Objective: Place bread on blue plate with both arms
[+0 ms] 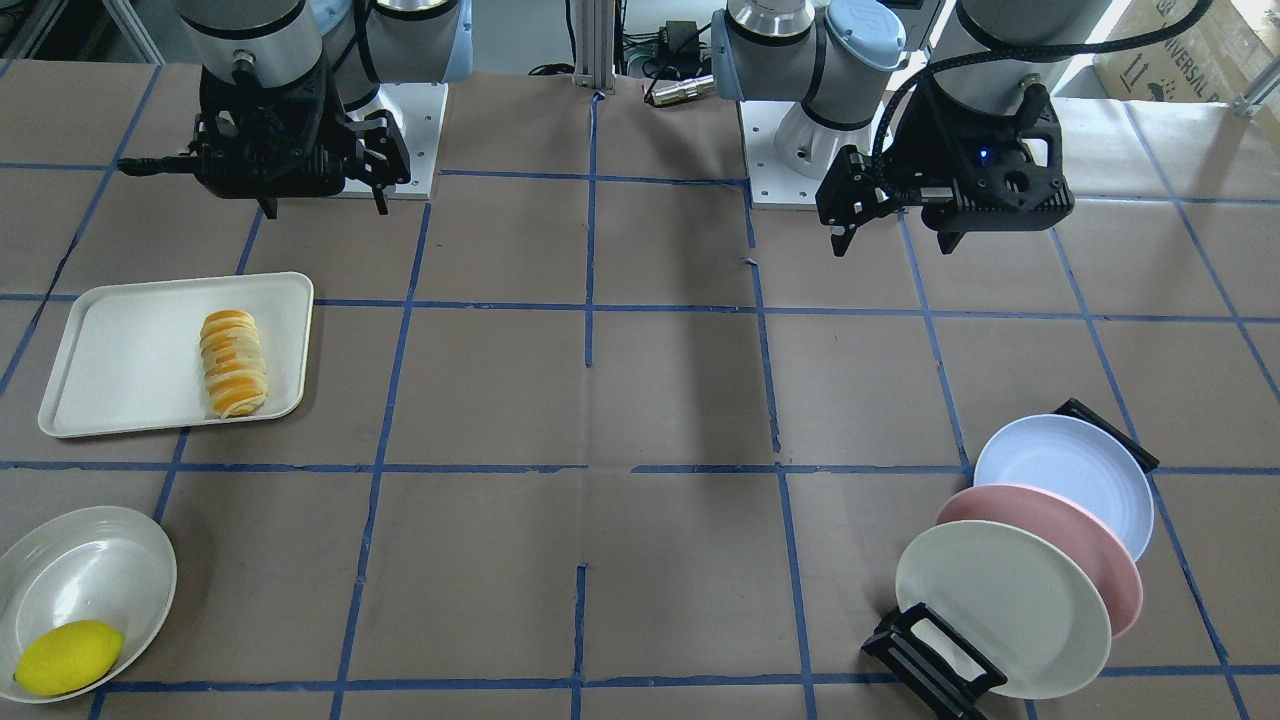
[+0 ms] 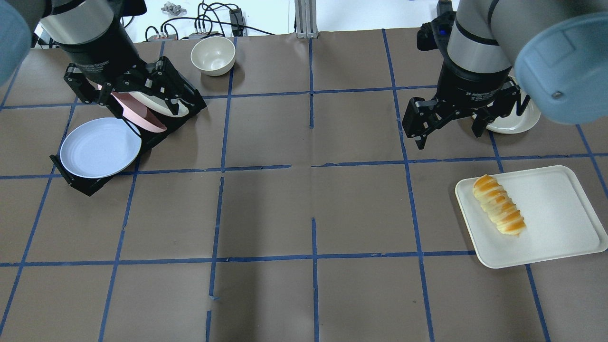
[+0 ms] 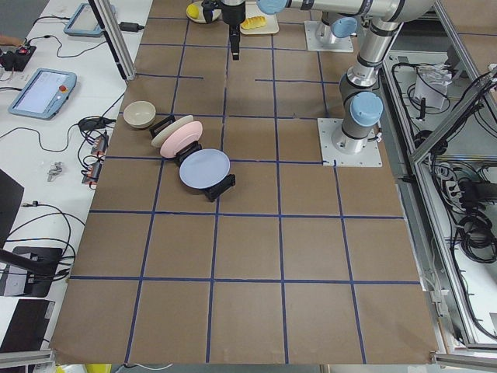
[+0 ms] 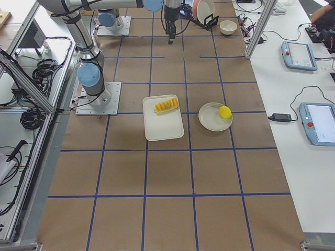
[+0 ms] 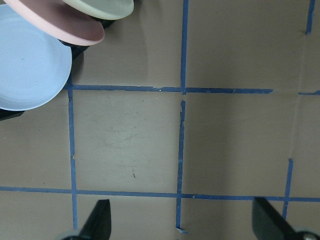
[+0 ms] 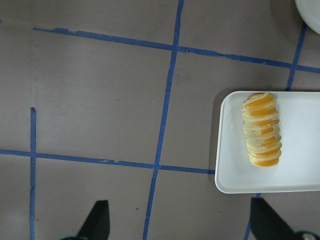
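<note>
Left gripper (image 5: 184, 224): only its fingertips (image 5: 101, 221) showed, at the wrist view's bottom edge.
Right gripper (image 6: 180, 224): likewise, tips only.
Blue plate (image 5: 25, 65): cut by the left wrist view's left edge.
Pink plate (image 2: 142, 119), cream plate (image 2: 164, 108): largely behind the left gripper overhead.
Dish (image 2: 513, 124) by the desk's operator-side edge: mostly behind the right arm (image 2: 479, 47) overhead; its lemon (image 1: 68, 657) was hidden there.
Rack (image 1: 930, 655): cut by the front view's bottom edge.
Side views: far grippers too small to read the jaws.

Orange-and-cream striped bread (image 1: 233, 362), white tray (image 1: 120, 340); pale blue plate (image 1: 1072, 472), pink plate (image 1: 1095, 555), cream plate (image 1: 1000, 610); yellow lemon (image 1: 68, 657); brown tabletop (image 1: 680, 400) gridded blue.
</note>
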